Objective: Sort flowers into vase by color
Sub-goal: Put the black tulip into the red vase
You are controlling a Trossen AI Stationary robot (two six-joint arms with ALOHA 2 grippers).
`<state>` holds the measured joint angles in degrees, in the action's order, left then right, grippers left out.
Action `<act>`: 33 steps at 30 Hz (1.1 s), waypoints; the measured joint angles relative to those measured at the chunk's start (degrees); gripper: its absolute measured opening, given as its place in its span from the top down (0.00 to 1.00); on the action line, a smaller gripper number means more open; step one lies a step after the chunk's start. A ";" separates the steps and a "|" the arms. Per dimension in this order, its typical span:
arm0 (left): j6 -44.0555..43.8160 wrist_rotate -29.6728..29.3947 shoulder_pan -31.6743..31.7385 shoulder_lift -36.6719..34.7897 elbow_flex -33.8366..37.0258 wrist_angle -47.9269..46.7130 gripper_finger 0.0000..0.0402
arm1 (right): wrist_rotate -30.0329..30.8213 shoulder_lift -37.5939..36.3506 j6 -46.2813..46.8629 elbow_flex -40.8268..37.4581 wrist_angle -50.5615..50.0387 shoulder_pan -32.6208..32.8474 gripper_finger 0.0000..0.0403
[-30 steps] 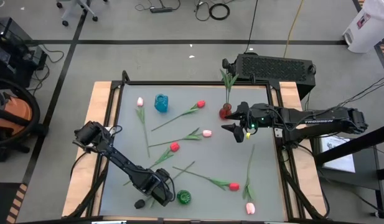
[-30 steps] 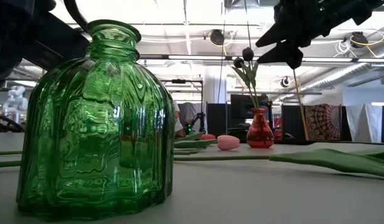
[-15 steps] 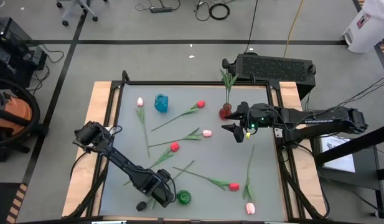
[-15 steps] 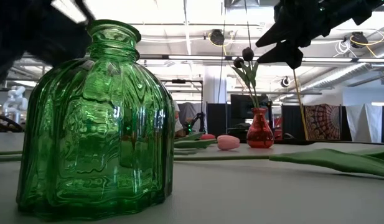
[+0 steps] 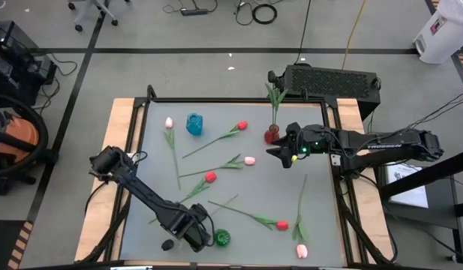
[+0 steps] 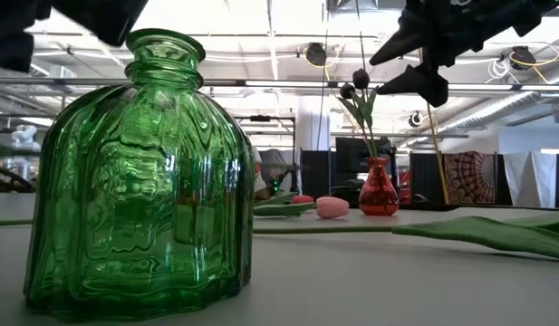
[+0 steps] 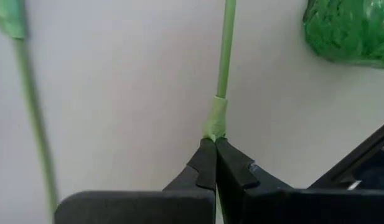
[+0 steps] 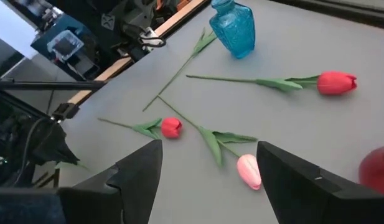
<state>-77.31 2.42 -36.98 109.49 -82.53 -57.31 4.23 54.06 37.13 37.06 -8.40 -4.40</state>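
While the left gripper point(image 7: 215, 163) sits low at the near edge of the table point(image 5: 321, 225), just beside the green vase point(image 5: 221, 238), its fingers are pinched together on the taped end of a green stem point(image 7: 225, 56). From above, that stem point(image 5: 220, 202) runs away from the gripper toward mid-table; which tulip head it belongs to cannot be told.

Right gripper point(image 5: 277, 153) hangs above the table near the red vase point(image 5: 271, 135), fingers spread wide with nothing between them. Its wrist view looks past both fingers onto the blue vase point(image 8: 233, 28) and four loose tulips.

Red vase at the far side holds dark-headed tulips point(image 6: 356, 83), standing upright with green leaves.

Loose on the table:
- pink tulip point(image 5: 169, 122) just beside the blue vase point(image 5: 193, 124)
- red tulip point(image 5: 242, 126) between the blue and red vases
- pink tulip point(image 5: 249, 160) mid-table
- red tulip point(image 5: 210, 177) near it, toward the near side
- red tulip point(image 5: 282, 224) right of the green vase
- pink tulip point(image 5: 301, 251) at the near right edge

Green vase holds no flowers.
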 joint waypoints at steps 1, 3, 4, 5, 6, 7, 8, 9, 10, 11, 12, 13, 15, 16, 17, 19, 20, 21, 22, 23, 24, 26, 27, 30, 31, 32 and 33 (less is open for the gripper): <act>0.28 -0.22 0.13 0.00 -0.74 -1.38 1.00 | 0.00 0.02 -0.60 0.00 0.00 0.02 0.37; 1.42 -1.18 0.44 -0.03 -2.58 -4.03 1.00 | -0.02 0.01 -1.42 0.00 -0.01 0.02 0.37; 2.08 -1.71 0.56 -0.18 -3.41 -5.04 1.00 | -0.10 0.02 -1.37 0.00 0.01 0.04 0.37; 2.80 -2.12 0.86 -0.39 -4.12 -5.92 1.00 | -0.85 0.01 -0.60 0.00 0.00 0.03 0.37; 3.18 -2.49 1.13 -0.58 -4.78 -6.62 1.00 | -1.81 0.01 0.63 0.00 0.00 0.02 0.37; 3.65 -3.07 1.41 -0.83 -5.39 -7.00 1.00 | -2.62 0.02 2.08 0.00 0.00 0.02 0.37; 4.29 -3.69 1.72 -1.17 -6.08 -7.40 1.00 | -3.46 0.02 3.86 0.00 0.02 0.02 0.37; 4.72 -4.54 2.05 -1.58 -6.88 -7.93 1.00 | -4.28 0.00 5.22 0.00 0.09 0.02 0.37; 4.94 -5.41 2.47 -2.01 -7.57 -8.56 1.00 | -4.96 0.00 5.71 0.00 0.27 0.02 0.37; 5.39 -6.07 2.93 -2.47 -8.17 -9.09 1.00 | -5.93 0.00 5.74 0.00 0.54 0.02 0.37; 5.80 -6.82 3.35 -2.93 -8.75 -9.52 1.00 | -6.71 0.00 5.70 0.00 0.97 0.02 0.37; 6.04 -7.36 3.83 -3.37 -9.22 -9.93 1.00 | -7.85 -0.04 5.45 0.00 1.53 0.02 0.37; 6.37 -8.66 4.82 -4.35 -10.43 -11.23 1.00 | -10.14 -0.07 4.89 0.00 3.73 0.02 0.37; 6.97 -9.29 5.35 -4.91 -11.02 -11.53 1.00 | -11.19 -0.07 4.50 0.00 4.82 0.03 0.37; 7.37 -9.97 5.85 -5.59 -11.62 -11.66 1.00 | -12.28 -0.07 4.21 0.00 6.03 0.04 0.37; 7.57 -11.28 6.96 -6.90 -12.32 -12.08 1.00 | -13.67 -0.09 4.17 0.00 8.62 0.04 0.37; 7.60 -11.64 7.59 -7.51 -12.59 -12.32 1.00 | -13.85 -0.11 4.19 0.00 9.84 0.06 0.37; 7.63 -11.96 8.10 -8.24 -12.75 -12.29 1.00 | -14.39 -0.11 4.18 0.00 11.04 0.06 0.37; 7.62 -12.15 8.60 -9.06 -12.84 -12.18 1.00 | -14.93 -0.11 4.03 0.00 12.28 0.06 0.37; 7.61 -12.25 9.22 -9.93 -13.03 -12.21 1.00 | -15.22 -0.11 3.89 0.00 13.53 0.14 0.37; 7.60 -12.33 9.81 -10.78 -13.33 -12.21 1.00 | -15.27 -0.16 3.69 0.00 14.80 0.22 0.37; 7.65 -12.45 10.90 -12.25 -13.98 -12.21 1.00 | -15.25 -0.34 2.37 0.00 16.85 0.69 0.37; 7.77 -12.82 11.36 -12.98 -14.33 -12.21 1.00 | -15.23 -0.45 1.40 0.03 18.10 0.97 0.37; 8.91 -15.30 12.81 -14.99 -16.12 -11.65 1.00 | -15.04 -0.81 -2.08 1.70 18.45 2.07 0.37; 9.56 -16.16 13.37 -15.63 -16.70 -11.11 1.00 | -15.03 -0.81 -3.56 2.61 18.42 2.41 0.37; 10.30 -17.08 13.93 -16.21 -17.30 -10.25 1.00 | -14.87 -0.81 -5.00 3.61 18.20 2.79 0.37; 10.79 -18.02 14.43 -16.70 -17.95 -9.36 1.00 | -14.67 -0.81 -6.45 4.86 17.54 3.10 0.37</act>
<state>-66.53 -15.60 -22.55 92.79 -100.48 -66.67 -10.44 53.25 30.68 41.92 9.14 -1.30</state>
